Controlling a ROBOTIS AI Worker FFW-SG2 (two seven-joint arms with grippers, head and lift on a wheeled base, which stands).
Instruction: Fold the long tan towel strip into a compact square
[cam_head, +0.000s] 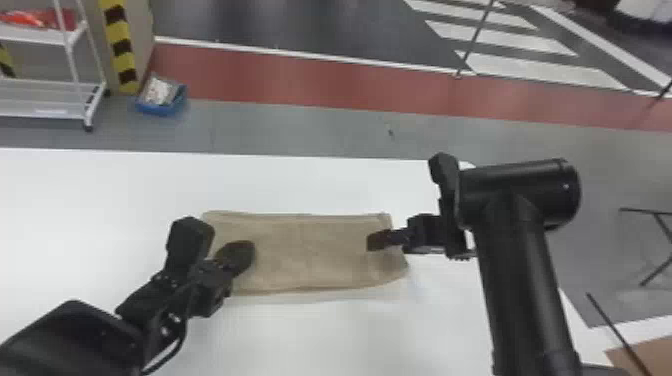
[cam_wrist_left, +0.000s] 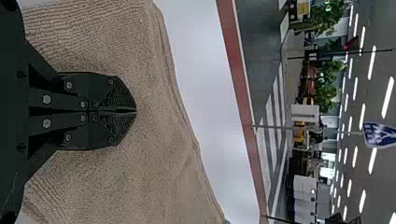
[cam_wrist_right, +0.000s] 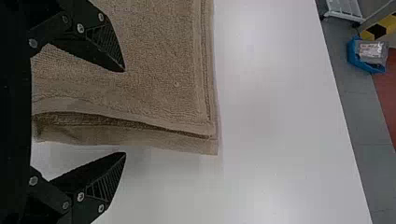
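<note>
Head view: the tan towel (cam_head: 310, 250) lies folded on the desk (cam_head: 100, 190). The left tool (cam_head: 246, 252) is closed over it; the right tool (cam_head: 374, 242) stands open at its end.

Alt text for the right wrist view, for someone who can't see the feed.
The open right gripper straddles the layered edge of the folded tan towel, one finger over the cloth, the other over the white table just past that edge. Beyond the table, a blue bin sits on the gray floor.
</note>
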